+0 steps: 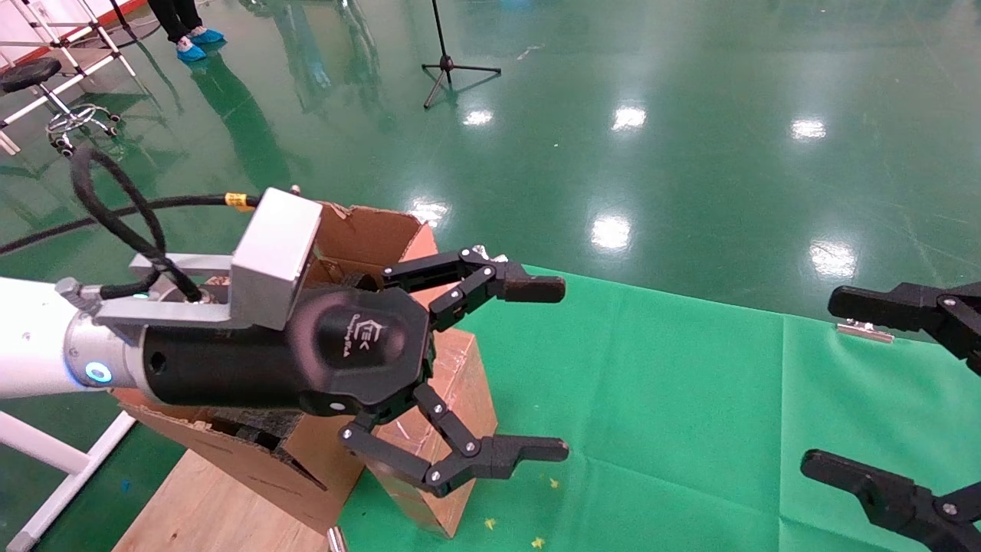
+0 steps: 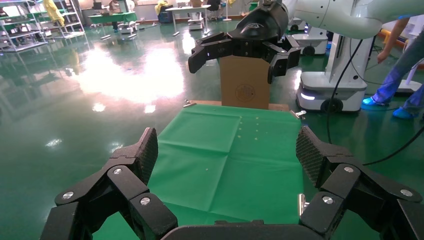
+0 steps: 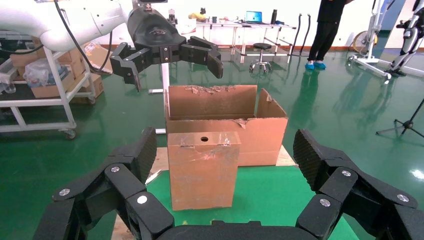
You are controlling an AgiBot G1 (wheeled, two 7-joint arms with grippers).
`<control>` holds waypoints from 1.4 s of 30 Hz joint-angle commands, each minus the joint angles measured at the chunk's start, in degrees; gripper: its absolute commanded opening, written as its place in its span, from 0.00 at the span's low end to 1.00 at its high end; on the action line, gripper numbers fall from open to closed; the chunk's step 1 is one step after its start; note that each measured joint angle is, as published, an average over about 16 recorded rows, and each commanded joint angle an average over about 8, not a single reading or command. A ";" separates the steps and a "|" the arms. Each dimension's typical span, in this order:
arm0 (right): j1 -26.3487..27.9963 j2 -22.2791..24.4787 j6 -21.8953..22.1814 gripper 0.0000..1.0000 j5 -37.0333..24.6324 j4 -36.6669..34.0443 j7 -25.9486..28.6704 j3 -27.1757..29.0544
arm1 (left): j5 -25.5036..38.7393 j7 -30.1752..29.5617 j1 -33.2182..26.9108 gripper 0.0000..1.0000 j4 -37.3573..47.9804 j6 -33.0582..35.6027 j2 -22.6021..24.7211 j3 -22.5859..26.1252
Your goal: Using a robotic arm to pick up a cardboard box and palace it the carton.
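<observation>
1. Nearest the head camera, the white robotic arm with silver wrist and black left gripper [image 1: 536, 368] hovers above the boxes, fingers spread wide, holding nothing.
2. Beneath it, the small brown taped cardboard box [image 1: 448, 414] stands upright at the left edge of the green cloth-covered table [image 1: 690, 399].
3. Just behind this box sits the large brown corrugated carton [image 3: 250, 125], torn flaps raised, on a wooden board [image 1: 199, 506].
4. At the right edge of the table, the black right gripper [image 1: 866, 391] hangs wide open and empty, well apart from both boxes.
</observation>
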 commanded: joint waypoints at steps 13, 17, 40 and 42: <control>0.00 0.00 0.00 1.00 0.00 0.00 0.00 0.00 | 0.00 0.00 0.00 1.00 0.00 0.00 0.00 0.00; 0.00 0.00 0.00 1.00 0.00 0.00 0.00 0.00 | 0.00 0.00 0.00 1.00 0.00 0.00 0.00 0.00; 0.00 0.00 0.00 0.01 0.00 0.00 0.00 0.00 | 3.20 0.26 -0.82 1.00 -0.97 -1.16 -1.04 0.44; 0.00 0.00 0.00 0.00 0.00 0.00 0.00 0.00 | 5.60 0.14 -1.64 1.00 -1.69 -2.20 -1.49 0.89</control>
